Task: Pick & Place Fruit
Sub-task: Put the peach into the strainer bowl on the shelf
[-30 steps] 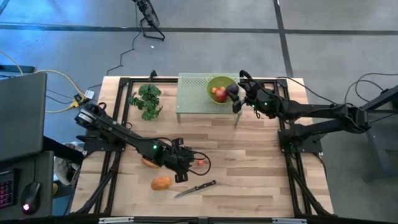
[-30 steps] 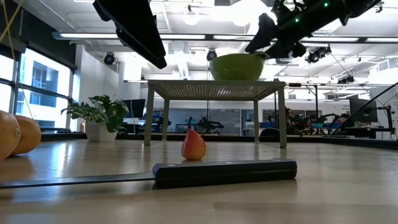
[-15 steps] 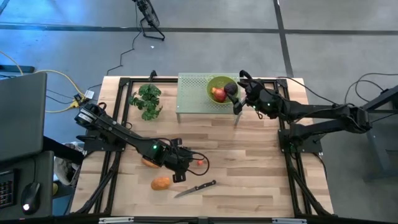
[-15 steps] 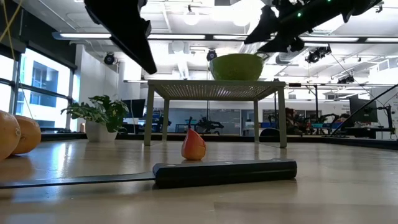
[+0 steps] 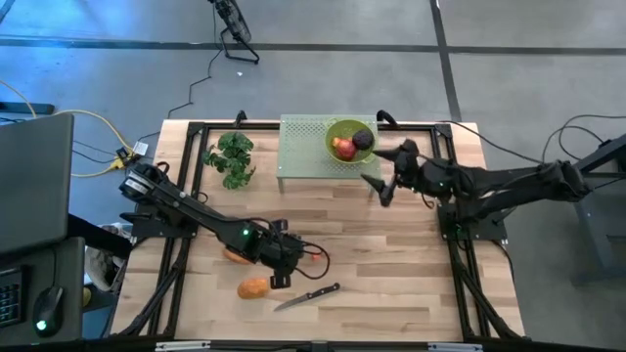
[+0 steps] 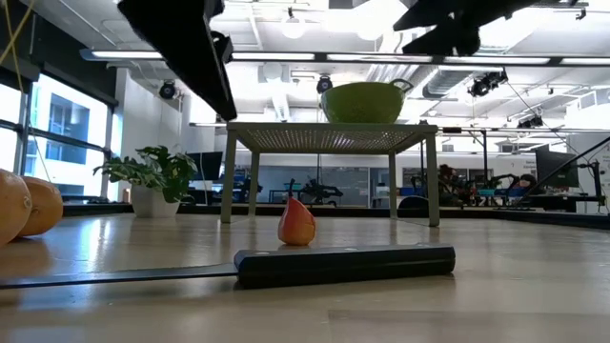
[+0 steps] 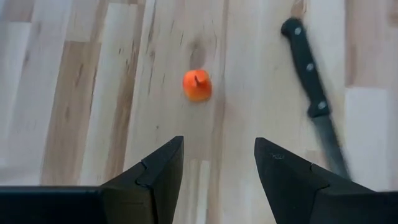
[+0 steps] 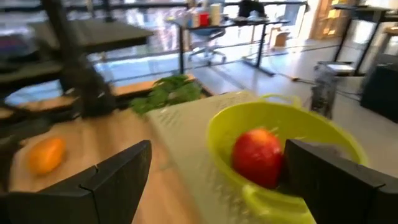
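The bench (image 5: 391, 284) is a pale wood top with a dark frame along its sides; its near right part lies bare and open. At the far edge stands a green perforated stand (image 5: 298, 147), and on it a lime bowl (image 5: 335, 130) holding a red fruit (image 5: 343, 149) and a dark purple one (image 5: 362, 139). A leafy bunch (image 5: 231, 158) lies near the far left edge.

The right tool (image 5: 381, 176) hangs just off the stand's right side, clear of the bowl, fingers spread and holding nothing. The left tool (image 7: 214, 180) is low over the middle-left of the bench — its fingers are spread and empty, with a tiny orange-red fruit (image 7: 197, 85) on the wood a little ahead of them, apart from both.

Two orange ovals sit on the left: one (image 5: 253, 287) near the front edge, the other (image 5: 233, 256) partly under the left arm. A knife (image 5: 307, 296) lies just right of the front oval, near the front edge.
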Motion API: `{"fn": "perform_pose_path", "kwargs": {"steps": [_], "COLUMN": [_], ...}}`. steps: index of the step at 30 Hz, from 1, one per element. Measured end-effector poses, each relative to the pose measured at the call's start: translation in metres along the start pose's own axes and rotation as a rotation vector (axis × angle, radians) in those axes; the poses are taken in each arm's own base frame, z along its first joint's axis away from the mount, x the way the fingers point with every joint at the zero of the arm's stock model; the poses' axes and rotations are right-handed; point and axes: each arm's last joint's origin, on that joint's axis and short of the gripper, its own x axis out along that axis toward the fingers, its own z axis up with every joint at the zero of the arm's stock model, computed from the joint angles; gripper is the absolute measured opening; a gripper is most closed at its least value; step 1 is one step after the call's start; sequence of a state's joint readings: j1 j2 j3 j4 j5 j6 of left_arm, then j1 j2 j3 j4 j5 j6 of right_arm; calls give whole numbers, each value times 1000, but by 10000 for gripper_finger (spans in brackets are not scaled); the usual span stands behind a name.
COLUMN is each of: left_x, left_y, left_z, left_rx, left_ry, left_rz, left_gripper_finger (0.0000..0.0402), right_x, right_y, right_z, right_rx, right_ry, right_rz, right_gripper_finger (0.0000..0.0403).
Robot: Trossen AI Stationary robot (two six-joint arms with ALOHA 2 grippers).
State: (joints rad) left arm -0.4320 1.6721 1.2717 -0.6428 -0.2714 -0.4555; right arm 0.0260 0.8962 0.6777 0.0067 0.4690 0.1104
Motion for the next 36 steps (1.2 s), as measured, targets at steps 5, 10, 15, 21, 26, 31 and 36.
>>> {"fn": "perform_pose_path", "kwargs": {"steps": [5, 10, 15, 21, 26, 31, 36], "left_x": [11, 20, 34, 50, 58, 66, 72], "left_y": [-4, -8, -6, 0, 5, 9, 7], "left_z": [2, 5, 7, 15, 15, 14, 14], "left_rx": [67, 124, 119, 151, 168, 173, 185], "left_ry": [-41, -71, -77, -110, -96, -74, -84], "left_rz": [-16, -29, -9, -4, 7, 15, 9], "left_gripper_finger": [191, 191, 191, 191, 191, 191, 191], "right_x": [-11, -18, -27, -37, -44, -48, -49], "right_y": [16, 29, 42, 54, 61, 66, 70], "right_z": [-8, -14, -19, -23, -26, -28, -30], "right_rx": [-27, -20, -16, 38, 59, 70, 59], "right_ry": [63, 107, 163, 215, 243, 257, 268], "right_rz": [91, 163, 320, 447, 489, 516, 526], "right_gripper_finger": [362, 362, 362, 362, 362, 362, 362]}}
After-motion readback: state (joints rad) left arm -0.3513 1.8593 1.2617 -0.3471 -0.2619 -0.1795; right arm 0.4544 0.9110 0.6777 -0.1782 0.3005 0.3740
